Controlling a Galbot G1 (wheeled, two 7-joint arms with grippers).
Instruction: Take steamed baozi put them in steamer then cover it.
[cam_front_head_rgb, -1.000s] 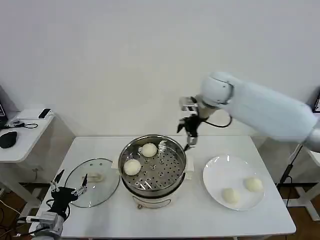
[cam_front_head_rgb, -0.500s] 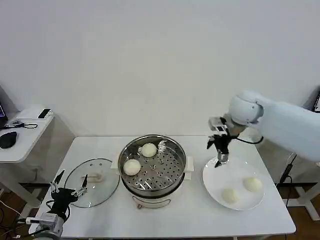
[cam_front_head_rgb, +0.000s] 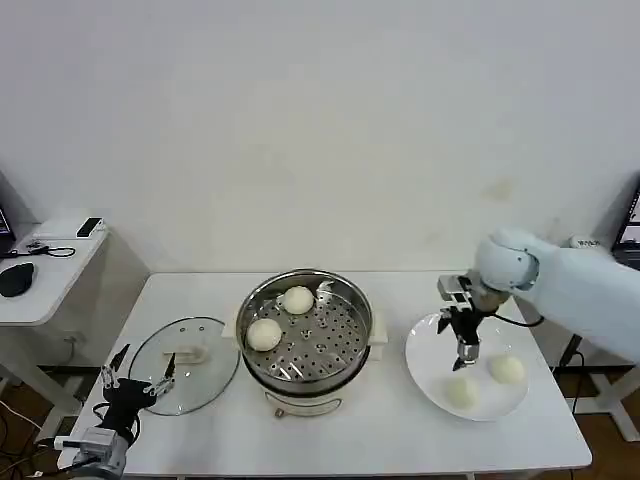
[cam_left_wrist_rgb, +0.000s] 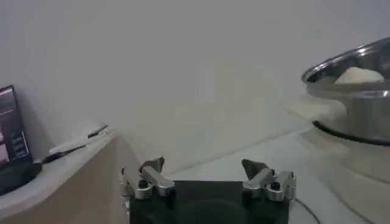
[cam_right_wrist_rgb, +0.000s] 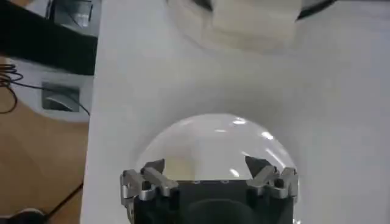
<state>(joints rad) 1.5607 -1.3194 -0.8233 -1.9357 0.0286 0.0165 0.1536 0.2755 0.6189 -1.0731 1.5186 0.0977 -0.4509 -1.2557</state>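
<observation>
Head view puts your left gripper (cam_front_head_rgb: 135, 382) nearest, at seven o'clock off the table's (cam_front_head_rgb: 400, 430) corner, fingers spread and empty. Just beyond it the cover (cam_front_head_rgb: 185, 378) lies flat on the table, at nine o'clock of the steamer (cam_front_head_rgb: 305, 335). Two steamed baozi (cam_front_head_rgb: 264, 334) sit on its tray. At three o'clock, your right gripper (cam_front_head_rgb: 465, 352) hangs over the plate (cam_front_head_rgb: 428, 352), fingers apart, just above two more buns (cam_front_head_rgb: 462, 391).
</observation>
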